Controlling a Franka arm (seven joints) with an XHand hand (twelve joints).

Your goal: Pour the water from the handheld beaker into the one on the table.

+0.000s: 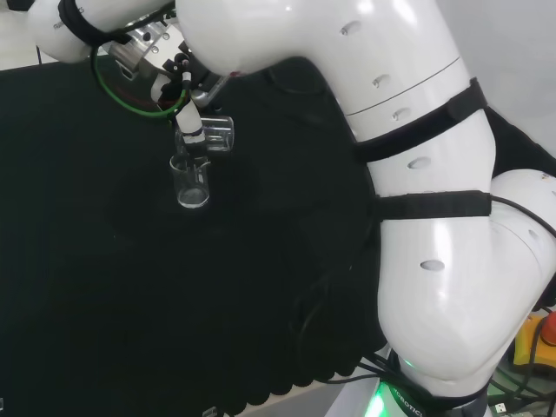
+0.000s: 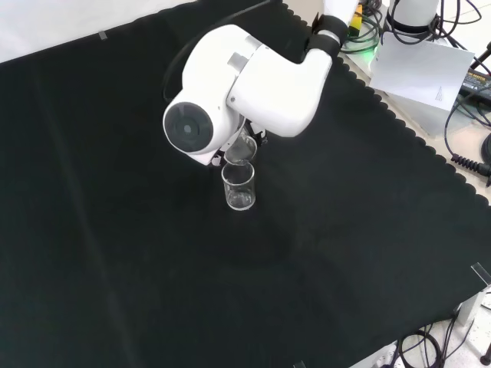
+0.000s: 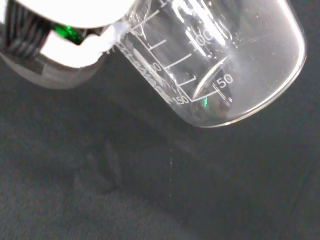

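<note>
Tipping the clear graduated glass beaker (image 1: 217, 132) almost sideways, the black and white hand (image 1: 184, 122), fingers clamped on it, keeps its lip above the upright clear glass beaker (image 1: 191, 181) on the black cloth (image 1: 261, 261) so water drops straight in

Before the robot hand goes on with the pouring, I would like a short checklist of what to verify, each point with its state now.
1. Clear glass beaker held by the robot hand is tipped: ok; the held beaker lies nearly on its side in the head view.
2. Its mouth is above the clear glass beaker standing on the black cloth: ok, by the front view.
3. Standing beaker is upright: ok.
4. Black cloth near the standing beaker is free of other ware: ok.
5. Water left in the held beaker: cannot tell; the wrist view shows only a little sheen at its lower wall.
6. Water level in the standing beaker: cannot tell.
</note>
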